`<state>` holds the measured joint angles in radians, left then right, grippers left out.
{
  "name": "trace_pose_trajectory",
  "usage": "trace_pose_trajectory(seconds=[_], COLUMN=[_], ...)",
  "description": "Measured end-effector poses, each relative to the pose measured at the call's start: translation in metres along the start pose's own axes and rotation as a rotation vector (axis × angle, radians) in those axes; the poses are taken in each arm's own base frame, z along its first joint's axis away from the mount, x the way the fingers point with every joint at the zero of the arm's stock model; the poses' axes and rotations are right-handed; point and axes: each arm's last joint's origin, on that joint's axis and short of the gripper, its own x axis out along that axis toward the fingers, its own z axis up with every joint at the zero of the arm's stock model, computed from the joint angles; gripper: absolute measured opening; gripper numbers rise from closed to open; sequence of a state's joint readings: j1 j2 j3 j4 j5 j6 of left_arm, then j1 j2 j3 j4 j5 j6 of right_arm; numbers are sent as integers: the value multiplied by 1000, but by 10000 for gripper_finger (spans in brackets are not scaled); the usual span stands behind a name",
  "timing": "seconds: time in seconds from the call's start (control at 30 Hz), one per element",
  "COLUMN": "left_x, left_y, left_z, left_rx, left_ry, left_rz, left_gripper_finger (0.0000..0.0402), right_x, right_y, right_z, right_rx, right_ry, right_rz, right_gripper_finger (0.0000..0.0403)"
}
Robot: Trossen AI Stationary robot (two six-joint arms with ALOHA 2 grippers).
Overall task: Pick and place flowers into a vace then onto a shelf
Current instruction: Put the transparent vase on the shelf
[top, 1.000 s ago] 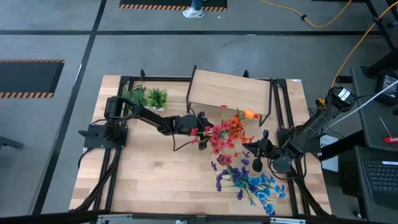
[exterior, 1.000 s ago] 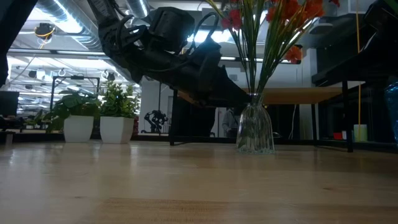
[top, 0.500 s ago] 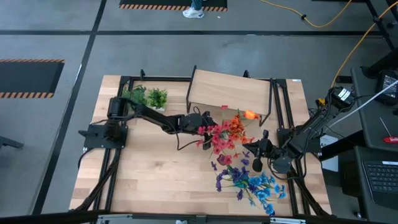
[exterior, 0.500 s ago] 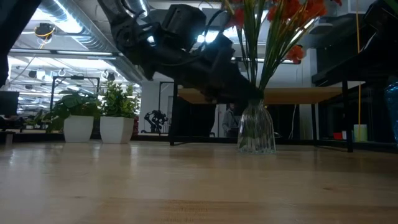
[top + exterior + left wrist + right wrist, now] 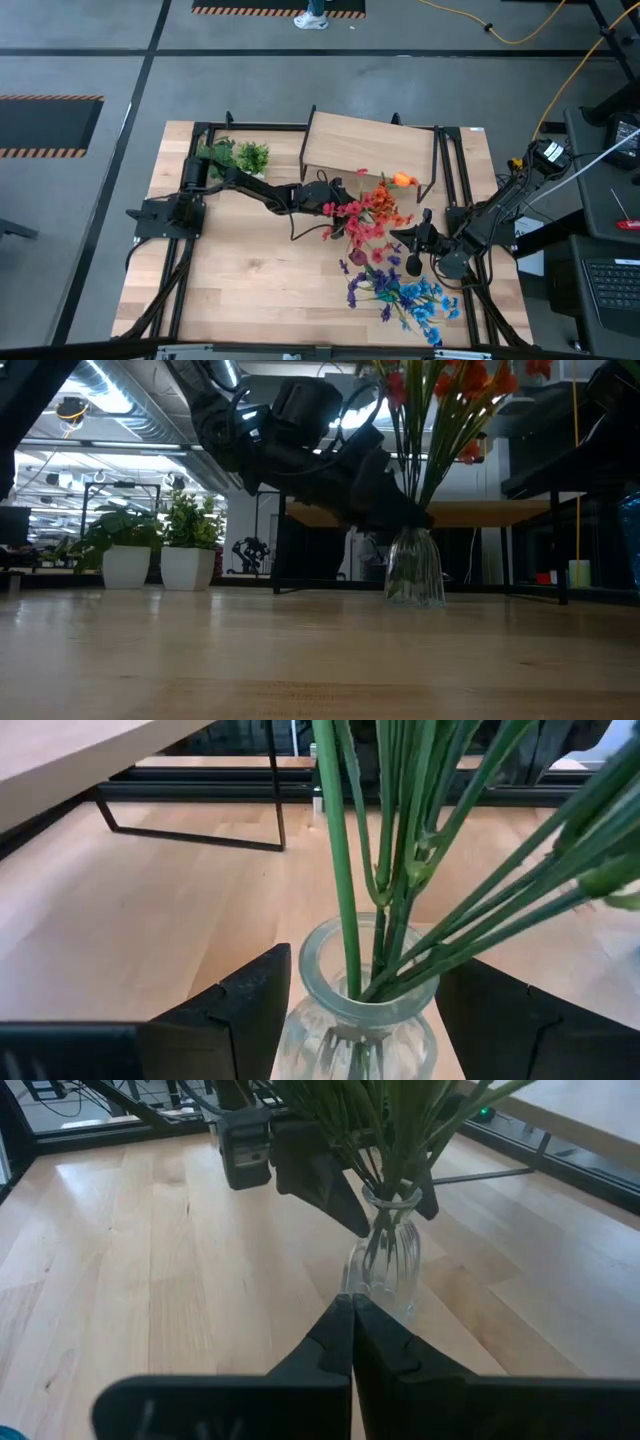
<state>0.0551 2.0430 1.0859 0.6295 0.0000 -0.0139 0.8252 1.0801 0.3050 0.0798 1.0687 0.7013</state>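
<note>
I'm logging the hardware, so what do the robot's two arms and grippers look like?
Both arms are dark, near black, jointed, with loose black cables along them. The left gripper has two broad, flat, angular black fingers. The right gripper has matching black fingers tapering to points. No markings visible.

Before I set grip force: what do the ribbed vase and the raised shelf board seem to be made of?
The clear ribbed vase looks like glass: transparent, glossy, the green flower stems visible through it, though clear plastic is possible. The left gripper straddles its neck. The raised light shelf board looks like matte wood with faint grain, on thin black legs, probably metal.
</note>
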Motion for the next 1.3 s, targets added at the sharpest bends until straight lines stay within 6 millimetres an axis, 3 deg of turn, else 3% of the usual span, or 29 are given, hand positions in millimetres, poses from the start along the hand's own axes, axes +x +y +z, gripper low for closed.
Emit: trace_pose_trajectory(seconds=[0.27, 0.57, 1.07, 1.3], left_x=[0, 0, -2, -21], left_y=[0, 0, 0, 0], left_z=[0, -1, 3, 18], left_rx=[36, 36, 20, 51], left_ry=[-2, 3, -5, 12], left_rz=[5, 6, 5, 4], left_gripper_finger=[222, 134, 134, 134], right_x=[0, 0, 0, 0], right_y=[0, 0, 0, 1], right_z=[0, 0, -1, -1], right_rx=[-2, -2, -1, 3], right_ry=[6, 6, 17, 18], right_rz=[6, 6, 18, 20], right_gripper_finger=[2, 2, 2, 2])
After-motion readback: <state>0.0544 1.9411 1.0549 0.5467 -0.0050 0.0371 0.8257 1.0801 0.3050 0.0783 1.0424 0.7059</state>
